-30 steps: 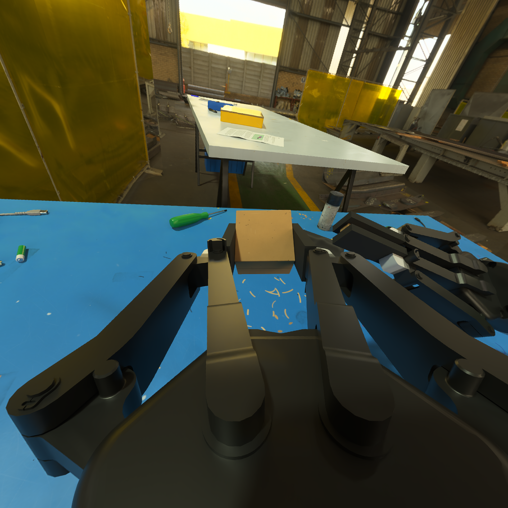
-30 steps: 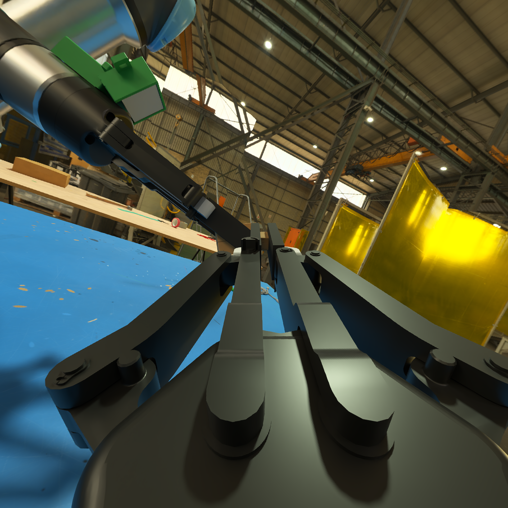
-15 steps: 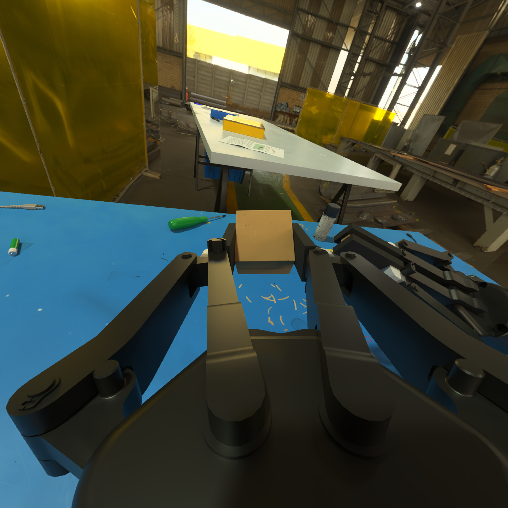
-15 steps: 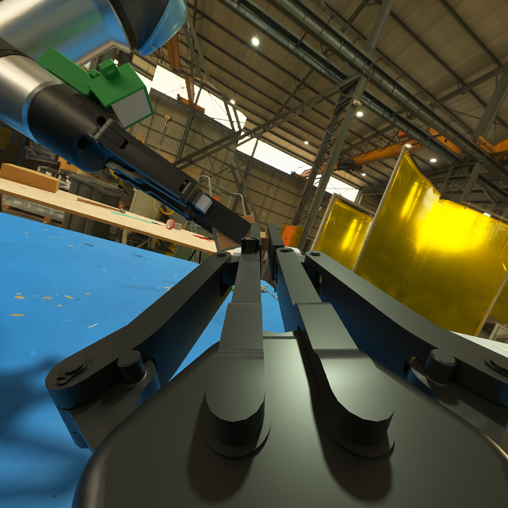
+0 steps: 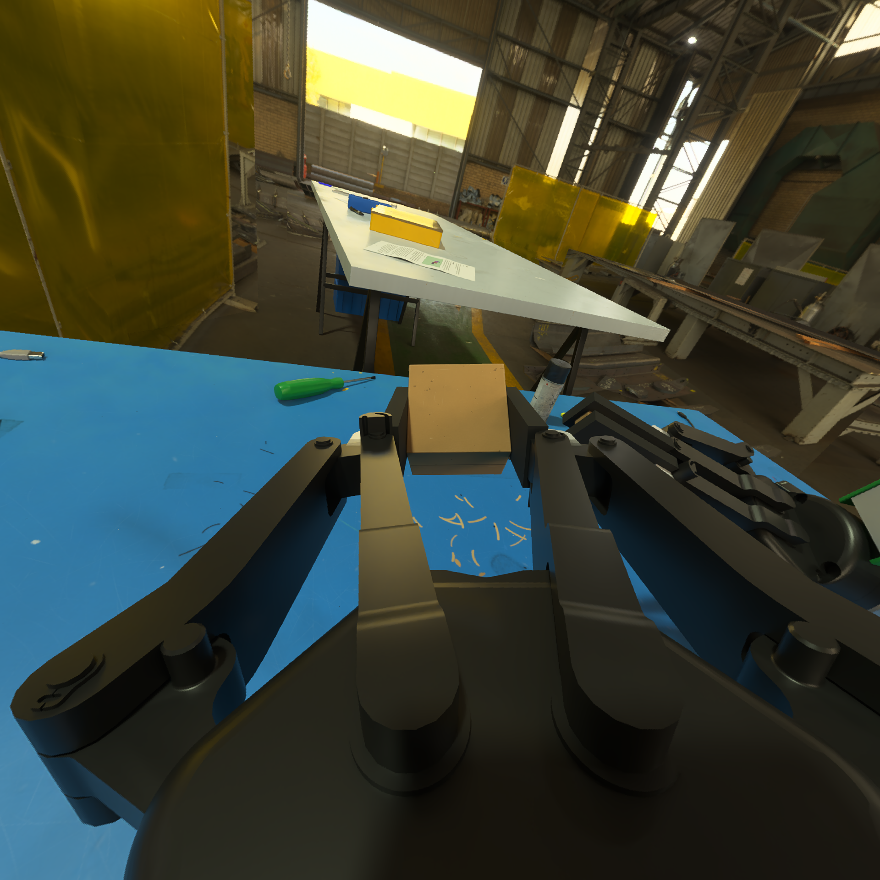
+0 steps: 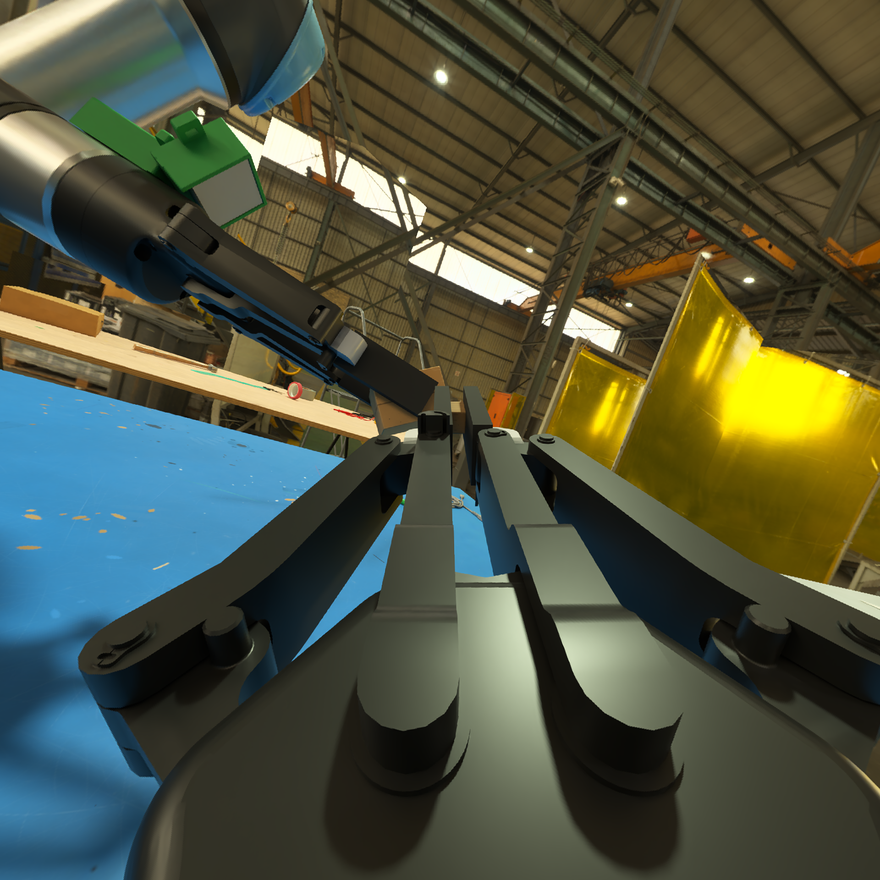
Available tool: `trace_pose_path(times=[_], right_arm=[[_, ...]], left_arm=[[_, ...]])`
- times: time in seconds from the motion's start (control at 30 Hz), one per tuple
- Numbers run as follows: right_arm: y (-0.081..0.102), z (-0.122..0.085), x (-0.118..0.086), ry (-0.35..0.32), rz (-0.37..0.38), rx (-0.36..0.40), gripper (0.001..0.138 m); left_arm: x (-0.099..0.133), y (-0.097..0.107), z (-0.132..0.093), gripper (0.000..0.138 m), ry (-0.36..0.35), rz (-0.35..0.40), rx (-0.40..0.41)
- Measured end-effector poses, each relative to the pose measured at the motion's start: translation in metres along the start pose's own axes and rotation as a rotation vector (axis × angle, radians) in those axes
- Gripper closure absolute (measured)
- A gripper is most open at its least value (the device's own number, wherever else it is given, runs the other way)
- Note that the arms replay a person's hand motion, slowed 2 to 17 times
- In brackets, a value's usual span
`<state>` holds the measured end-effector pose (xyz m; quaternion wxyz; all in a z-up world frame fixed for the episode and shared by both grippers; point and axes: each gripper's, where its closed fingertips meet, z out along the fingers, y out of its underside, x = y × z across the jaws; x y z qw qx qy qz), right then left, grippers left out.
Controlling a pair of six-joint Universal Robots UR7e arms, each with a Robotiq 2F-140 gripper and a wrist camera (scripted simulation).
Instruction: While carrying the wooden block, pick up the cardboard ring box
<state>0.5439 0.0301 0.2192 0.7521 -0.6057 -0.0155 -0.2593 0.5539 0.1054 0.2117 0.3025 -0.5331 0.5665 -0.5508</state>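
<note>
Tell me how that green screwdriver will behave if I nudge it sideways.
The screwdriver lies flat on the blue table; its rounded handle will probably let it roll. It sits near the far edge, so a push that way might send it off. It looks rigid, so it should move as one piece.

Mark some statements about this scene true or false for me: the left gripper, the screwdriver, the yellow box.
1. The left gripper is shut on a tan box. True.
2. The green screwdriver lies on the blue table. True.
3. In the left wrist view, the green screwdriver lies to the right of the tan box. False: it lies to its left.
4. The yellow box sits on the blue table. False: it sits on the white table farther back.
</note>
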Motion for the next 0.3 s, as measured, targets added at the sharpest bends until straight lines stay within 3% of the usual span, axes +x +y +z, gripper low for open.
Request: trace_pose_path(times=[0.3], right_arm=[[-0.0039,0.0007,0.0049,0.015,-0.003,0.017,0.131]], left_arm=[[0.0032,0.0020,0.0004,0.088,0.010,0.020,-0.003]])
